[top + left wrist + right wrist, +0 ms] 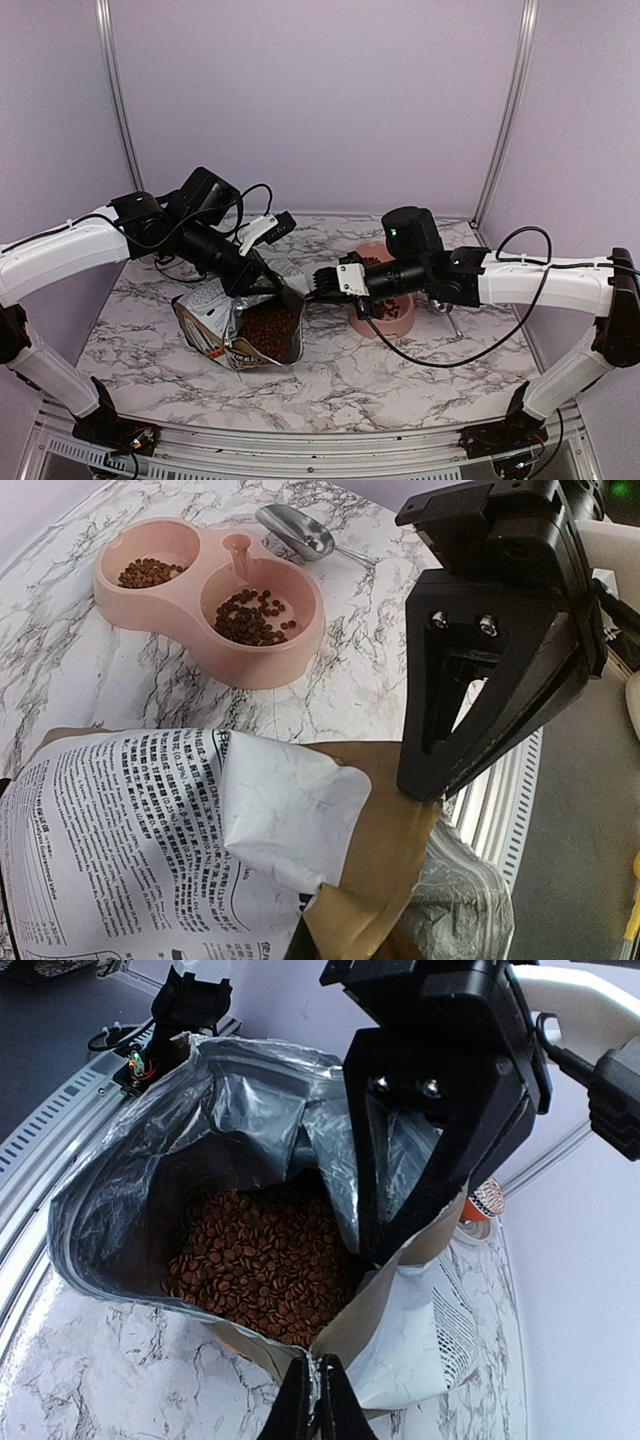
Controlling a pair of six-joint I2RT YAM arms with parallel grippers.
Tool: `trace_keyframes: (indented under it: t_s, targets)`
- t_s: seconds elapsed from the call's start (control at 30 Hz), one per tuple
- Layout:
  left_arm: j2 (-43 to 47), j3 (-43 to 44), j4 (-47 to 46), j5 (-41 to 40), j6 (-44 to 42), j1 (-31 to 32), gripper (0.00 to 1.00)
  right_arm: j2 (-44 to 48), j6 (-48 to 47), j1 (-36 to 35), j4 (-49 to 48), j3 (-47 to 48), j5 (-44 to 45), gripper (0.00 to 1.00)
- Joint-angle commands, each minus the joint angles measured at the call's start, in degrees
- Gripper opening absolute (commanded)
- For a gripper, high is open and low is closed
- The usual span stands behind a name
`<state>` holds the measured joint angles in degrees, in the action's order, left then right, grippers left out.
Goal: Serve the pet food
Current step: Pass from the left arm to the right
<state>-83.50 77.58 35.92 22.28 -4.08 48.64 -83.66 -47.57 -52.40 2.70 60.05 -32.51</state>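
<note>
The pet food bag (215, 322) lies open on the marble table, with its mouth spread between both grippers. Dark brown pet food (255, 1260) fills its foil-lined inside. My left gripper (283, 292) is shut on the bag's brown paper rim (375, 880). My right gripper (316, 1375) is shut on the rim's right corner, pinching the foil edge between its fingertips. In the left wrist view the right gripper (425, 785) bites the same paper flap. A pink double bowl (280, 665) holds some kibble (250, 615) in both wells.
A metal scoop (295, 530) lies on the table to the right of the bowl. A reddish mesh ball (487, 1200) on a small dish stands beyond the bag. In the top view my right arm covers most of the bowl (385, 322). Walls enclose the table at the back and on both sides.
</note>
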Motion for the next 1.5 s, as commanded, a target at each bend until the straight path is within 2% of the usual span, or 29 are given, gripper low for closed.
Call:
trace_keyframes:
  t_s: [0.0,0.17,0.2,0.23,0.47,0.63,0.9,1.03,1.17,1.47]
  targets:
    - [1.84,-0.01,-6.5,1.31,-0.48,-0.3,0.0,-1.45,1.06,-0.68,-2.71,-0.53,1.54,0.02]
    - [3.08,-0.56,-6.35,0.62,-1.03,-0.32,0.0,-2.49,1.52,-0.69,-2.71,1.26,4.63,0.0]
    - [3.46,-0.65,-6.21,0.01,-1.17,-0.31,0.04,-2.64,1.98,-0.68,-2.59,1.85,5.07,0.0]
    - [3.87,-0.67,-5.99,-0.83,-1.34,-0.3,0.13,-2.69,2.31,-0.71,-2.32,2.49,5.53,0.0]
    - [8.9,-0.83,-5.9,-9.76,-1.79,-0.35,0.5,-0.75,6.06,-0.68,-1.55,5.34,4.38,0.0]
    - [13.94,-2.17,-6.47,-13.3,-4.16,-0.3,0.65,1.21,10.1,0.07,-2.12,5.89,5.23,0.0]
    - [23.43,-7.13,-10.2,-11.75,-8.06,-0.3,0.85,2.24,18.99,3.72,-3.31,8.89,4.16,0.0]
    - [25.87,-9.22,-12.15,-12.58,-9.05,-0.31,0.9,2.6,21.84,6.08,-3.87,10.02,3.81,0.0]
    - [26.03,-10.06,-12.8,-12.71,-9.71,-0.39,0.9,3.5,25.26,7.51,-3.45,11.78,3.44,0.0]
    - [25.61,-11.32,-12.69,-10.08,-10.57,-0.79,0.85,4.64,29.96,10.62,-4.84,12.34,6.76,0.0]
